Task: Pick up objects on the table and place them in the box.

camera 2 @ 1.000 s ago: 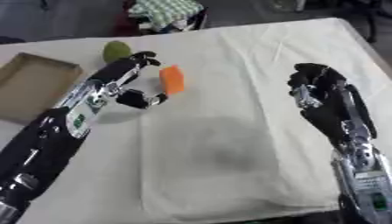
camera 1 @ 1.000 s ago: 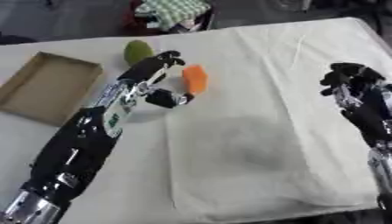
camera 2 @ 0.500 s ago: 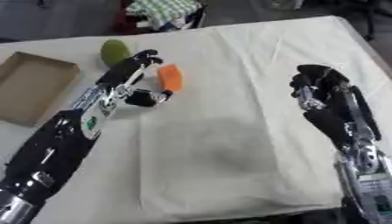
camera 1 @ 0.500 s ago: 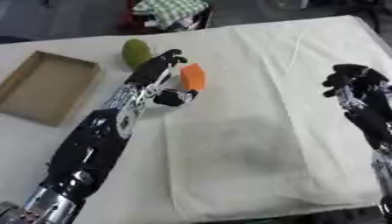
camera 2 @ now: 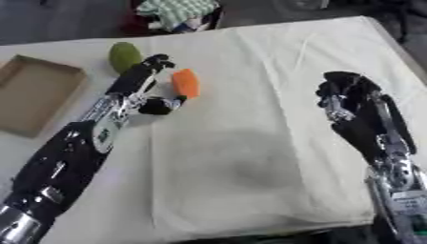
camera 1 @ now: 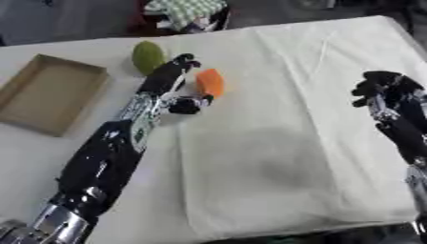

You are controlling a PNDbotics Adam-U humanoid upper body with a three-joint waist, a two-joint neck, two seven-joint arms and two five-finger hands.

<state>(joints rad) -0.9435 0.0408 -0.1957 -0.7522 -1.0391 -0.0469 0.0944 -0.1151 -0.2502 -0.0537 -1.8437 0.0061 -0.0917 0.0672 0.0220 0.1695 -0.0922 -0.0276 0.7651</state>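
An orange block (camera 1: 210, 82) lies on the white cloth near the table's middle back. A green oval fruit (camera 1: 147, 56) sits just left of it. My left hand (camera 1: 171, 78) reaches between them, fingers stretched past the orange object's left side and thumb (camera 1: 188, 104) curled below it; it is open and not closed on anything. The brown cardboard box (camera 1: 46, 93) lies open at the far left. My right hand (camera 2: 354, 102) hovers at the right side, fingers loosely bent, holding nothing.
A bundle of green-checked cloth (camera 1: 183, 10) lies beyond the table's far edge. The white cloth (camera 1: 275, 143) covers the table's middle and right, with folds along its left border.
My left arm has pushed forward, so the hand now lies alongside the orange object. The right hand has hardly moved.
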